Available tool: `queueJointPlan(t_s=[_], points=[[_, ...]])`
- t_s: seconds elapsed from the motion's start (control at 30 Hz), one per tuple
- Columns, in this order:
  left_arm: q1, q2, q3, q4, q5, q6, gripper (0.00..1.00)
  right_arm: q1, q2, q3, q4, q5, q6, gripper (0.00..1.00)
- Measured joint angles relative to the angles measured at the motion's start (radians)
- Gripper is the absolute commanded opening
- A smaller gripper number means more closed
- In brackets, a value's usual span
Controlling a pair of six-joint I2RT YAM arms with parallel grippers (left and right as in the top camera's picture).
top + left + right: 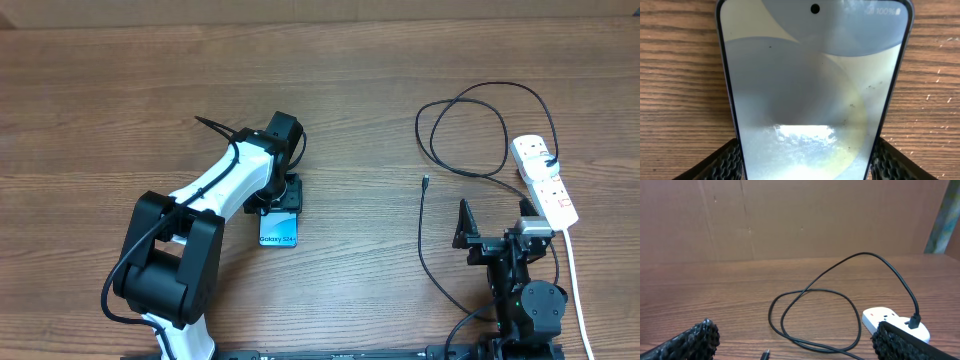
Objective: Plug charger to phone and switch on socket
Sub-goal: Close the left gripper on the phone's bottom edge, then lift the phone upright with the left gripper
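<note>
Left gripper (281,203) clasps the phone (279,234); right gripper (495,228) gapes wide beside the charger (420,235).

The desk (350,100) is mid-brown wood with darker streaked grain. The phone (279,229) has a black edge; its screen looks light blue from overhead, and close up shows grey and pale cream curved shapes. The charger (862,254) is black. Near the right edge, the socket (545,180) is white with red switches, and its cord (575,290) is white. The finger pads (702,337) are black and knobbly.
</note>
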Motion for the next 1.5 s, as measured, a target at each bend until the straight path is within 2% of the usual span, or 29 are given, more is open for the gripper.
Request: queueJointPlan(t_s=[0.57, 1.5], points=[[0.000, 0.000, 0.025, -0.069, 0.053, 0.000, 0.46, 0.000, 0.000, 0.000, 0.000, 0.000, 0.000, 1.00], [0.000, 0.002, 0.475, -0.480, 0.064, 0.027, 0.41, 0.000, 0.000, 0.000, 0.000, 0.000, 0.000, 1.00]])
